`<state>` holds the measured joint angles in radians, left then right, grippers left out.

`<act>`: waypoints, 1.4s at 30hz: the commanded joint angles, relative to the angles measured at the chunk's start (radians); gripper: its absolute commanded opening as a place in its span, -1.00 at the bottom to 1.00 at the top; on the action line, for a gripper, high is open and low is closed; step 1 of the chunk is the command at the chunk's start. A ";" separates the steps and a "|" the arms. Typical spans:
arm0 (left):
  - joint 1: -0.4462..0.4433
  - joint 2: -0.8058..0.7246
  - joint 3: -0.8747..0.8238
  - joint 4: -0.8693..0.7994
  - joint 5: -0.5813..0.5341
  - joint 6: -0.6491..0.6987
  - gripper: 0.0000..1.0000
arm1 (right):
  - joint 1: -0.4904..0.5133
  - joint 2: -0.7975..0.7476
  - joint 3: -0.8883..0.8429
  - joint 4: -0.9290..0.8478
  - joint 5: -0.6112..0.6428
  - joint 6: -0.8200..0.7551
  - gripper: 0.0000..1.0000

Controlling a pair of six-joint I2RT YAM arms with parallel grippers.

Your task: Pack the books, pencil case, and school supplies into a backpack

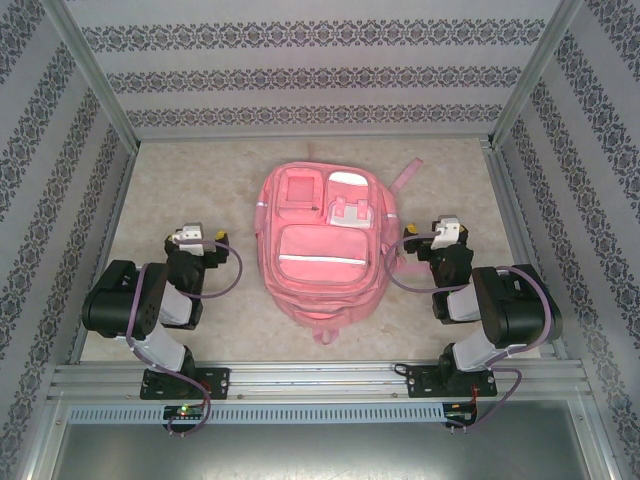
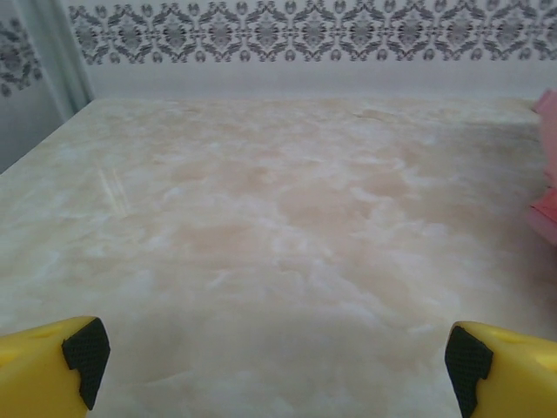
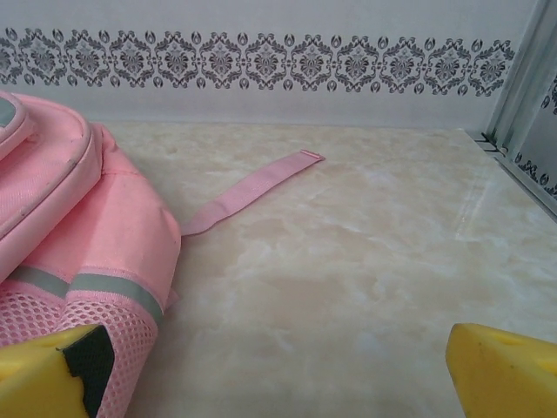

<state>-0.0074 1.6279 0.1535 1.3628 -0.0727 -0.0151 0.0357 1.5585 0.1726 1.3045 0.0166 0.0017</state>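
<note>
Pink backpack (image 1: 320,245), beige marbled table (image 1: 180,185)

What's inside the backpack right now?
The backpack lies front-up on the table with no opening showing; its pink fabric hides the interior, so contents cannot be told. Something pale sits at its upper front pocket.

readable text: none | backpack (image 1: 318,290): no legible label or brand | wall bands (image 1: 300,38): ornamental print, not lettering | numbers, signs: none
</note>
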 commanded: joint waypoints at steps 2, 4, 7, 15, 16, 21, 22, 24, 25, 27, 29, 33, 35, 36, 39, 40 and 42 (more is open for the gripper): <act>0.015 0.004 0.001 0.059 -0.025 -0.039 1.00 | 0.005 0.002 0.002 0.028 0.061 0.009 0.96; 0.016 -0.001 -0.009 0.062 -0.016 -0.036 1.00 | -0.006 0.007 -0.005 0.048 0.110 0.042 0.96; 0.015 0.000 -0.007 0.062 -0.019 -0.037 1.00 | -0.016 0.005 -0.002 0.038 0.173 0.079 0.95; 0.015 0.001 -0.005 0.063 -0.021 -0.037 1.00 | -0.013 0.004 0.003 0.031 0.033 0.030 0.96; 0.015 0.001 -0.005 0.062 -0.021 -0.038 1.00 | -0.013 0.003 0.002 0.034 0.026 0.027 0.96; 0.016 0.000 -0.005 0.062 -0.021 -0.037 1.00 | -0.012 0.006 -0.008 0.053 0.104 0.048 0.96; 0.016 0.001 -0.005 0.063 -0.021 -0.037 1.00 | -0.013 0.007 -0.008 0.052 0.126 0.059 0.95; 0.016 0.001 -0.005 0.062 -0.021 -0.037 1.00 | -0.014 0.008 -0.007 0.052 0.148 0.063 0.96; 0.015 0.001 -0.005 0.063 -0.021 -0.037 1.00 | -0.014 0.008 -0.008 0.052 0.145 0.063 0.96; 0.015 0.001 -0.005 0.063 -0.022 -0.037 1.00 | -0.014 0.009 -0.002 0.045 0.130 0.060 0.95; 0.015 0.001 -0.005 0.062 -0.021 -0.037 1.00 | -0.013 0.003 0.007 0.023 0.076 0.044 0.96; 0.016 0.001 -0.005 0.062 -0.022 -0.037 1.00 | -0.005 -0.006 0.030 -0.027 -0.059 -0.011 0.96; 0.016 0.001 -0.005 0.062 -0.021 -0.038 1.00 | -0.004 -0.008 0.035 -0.043 -0.104 -0.028 0.96; 0.015 0.001 -0.005 0.062 -0.021 -0.037 1.00 | -0.005 -0.009 0.041 -0.052 -0.110 -0.029 0.95; 0.016 0.001 -0.005 0.062 -0.021 -0.037 1.00 | -0.001 -0.017 0.055 -0.091 -0.111 -0.036 0.95; 0.016 0.001 -0.005 0.062 -0.021 -0.038 1.00 | -0.002 -0.016 0.055 -0.089 -0.111 -0.036 0.95; 0.016 0.001 -0.005 0.062 -0.021 -0.037 1.00 | -0.001 -0.017 0.053 -0.088 -0.111 -0.037 0.95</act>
<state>-0.0044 1.6279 0.1532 1.3643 -0.0834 -0.0341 0.0288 1.5581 0.2115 1.2247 -0.0540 -0.0124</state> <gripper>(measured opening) 0.998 0.977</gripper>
